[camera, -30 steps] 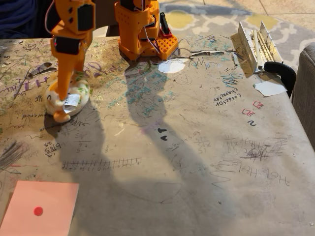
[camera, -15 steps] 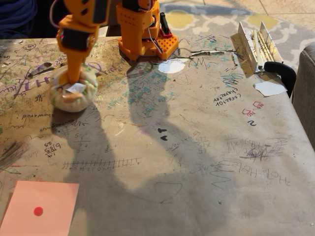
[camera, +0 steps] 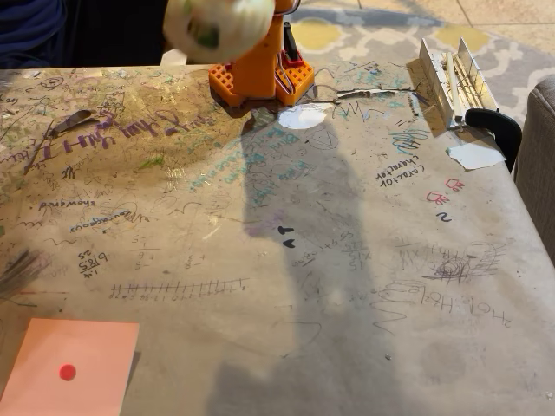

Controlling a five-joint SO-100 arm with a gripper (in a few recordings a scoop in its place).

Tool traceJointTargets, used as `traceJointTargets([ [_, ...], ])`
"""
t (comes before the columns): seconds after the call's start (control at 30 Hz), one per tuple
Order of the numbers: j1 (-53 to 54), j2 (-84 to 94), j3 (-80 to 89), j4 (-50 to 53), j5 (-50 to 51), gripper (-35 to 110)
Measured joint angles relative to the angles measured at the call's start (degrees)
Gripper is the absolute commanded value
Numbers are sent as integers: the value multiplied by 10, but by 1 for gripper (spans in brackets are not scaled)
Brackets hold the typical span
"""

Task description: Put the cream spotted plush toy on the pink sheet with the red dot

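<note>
One cream spotted plush toy (camera: 217, 26) hangs blurred at the top edge, high above the scribbled tabletop (camera: 329, 260); the hand's state cannot be told; the pink sheet with the red dot (camera: 74, 368) lies bare at the bottom-left corner.

Scribbled table (camera: 347, 260), patterned rug (camera: 373, 30) behind, long shadows.

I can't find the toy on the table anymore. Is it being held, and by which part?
The cream spotted plush toy hangs blurred in the air; where the hold is cannot be told.
</note>
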Motion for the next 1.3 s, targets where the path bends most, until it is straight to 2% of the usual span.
traceJointTargets([
  [0.27, -11, 106, -107, 58, -4, 0],
  [0.43, 4, 47, -90, 9, -4, 0],
  [0.57, 70, -196, -77, -135, 4, 0],
  [0.63, 104, -356, -138, -183, 20, 24],
  [0.7, 128, -522, -243, -161, 16, 43],
  [0.87, 165, -912, -548, 83, -68, 41],
  [0.93, 165, -932, -643, 91, -97, 40],
  [1.0, 165, -851, -677, 24, -120, 40],
  [1.13, 152, -658, -480, -111, -154, 39],
  [1.23, 140, -623, -238, -136, -151, 39],
  [1.3, 135, -621, -142, -140, -151, 38],
])
